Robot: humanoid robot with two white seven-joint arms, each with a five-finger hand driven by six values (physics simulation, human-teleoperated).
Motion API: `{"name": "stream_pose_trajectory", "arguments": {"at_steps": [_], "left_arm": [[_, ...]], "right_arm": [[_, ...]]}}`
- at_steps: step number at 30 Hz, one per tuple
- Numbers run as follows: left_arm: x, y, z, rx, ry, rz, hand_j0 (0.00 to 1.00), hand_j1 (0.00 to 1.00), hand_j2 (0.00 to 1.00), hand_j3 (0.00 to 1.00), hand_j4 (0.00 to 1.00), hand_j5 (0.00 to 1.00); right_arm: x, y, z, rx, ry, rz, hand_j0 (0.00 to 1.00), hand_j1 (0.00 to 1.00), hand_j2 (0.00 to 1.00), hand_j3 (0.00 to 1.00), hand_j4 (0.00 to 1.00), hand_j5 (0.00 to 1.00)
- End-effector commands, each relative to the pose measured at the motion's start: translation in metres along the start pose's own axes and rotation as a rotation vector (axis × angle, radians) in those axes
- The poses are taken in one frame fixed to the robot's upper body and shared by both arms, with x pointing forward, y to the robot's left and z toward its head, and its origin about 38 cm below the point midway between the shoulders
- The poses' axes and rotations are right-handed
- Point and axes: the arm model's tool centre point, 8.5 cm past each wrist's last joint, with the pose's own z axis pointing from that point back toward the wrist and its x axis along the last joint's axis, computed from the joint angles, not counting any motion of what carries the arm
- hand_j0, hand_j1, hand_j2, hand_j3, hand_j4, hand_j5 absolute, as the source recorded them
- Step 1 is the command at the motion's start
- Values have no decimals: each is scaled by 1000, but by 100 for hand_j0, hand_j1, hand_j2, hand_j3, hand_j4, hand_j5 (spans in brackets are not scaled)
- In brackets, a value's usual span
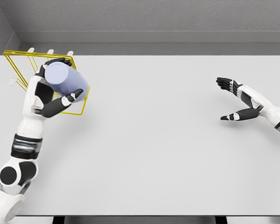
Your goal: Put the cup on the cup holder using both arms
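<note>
A pale blue cup (66,78) is held in my left hand (60,88), tilted on its side above the table's far left. The fingers and thumb wrap around its body. Directly behind and under the cup stands the yellow wire cup holder (18,63), with white-tipped pegs along its top and a wire base frame on the table. The cup overlaps the holder's right half; whether it touches a peg is hidden. My right hand (231,100) hovers over the table at the right, fingers spread and holding nothing.
The white table (154,140) spans the view, with a grey wall behind its far edge. The holder sits close to the table's far left corner.
</note>
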Motion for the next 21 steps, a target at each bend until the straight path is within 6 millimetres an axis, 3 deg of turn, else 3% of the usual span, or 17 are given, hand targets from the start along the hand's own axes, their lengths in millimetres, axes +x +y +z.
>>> {"name": "stream_pose_trajectory", "arguments": {"at_steps": [1, 21], "left_arm": [[2, 4, 0, 2, 0, -9, 68, 68, 68, 68, 68, 68], [5, 14, -5, 13, -5, -30, 68, 68, 68, 68, 68, 68]], "right_arm": [[1, -1, 1, -5, -2, -4, 100, 100, 100, 100, 100, 100], [-1, -4, 1, -11, 5, -4, 100, 100, 100, 100, 100, 100]]}}
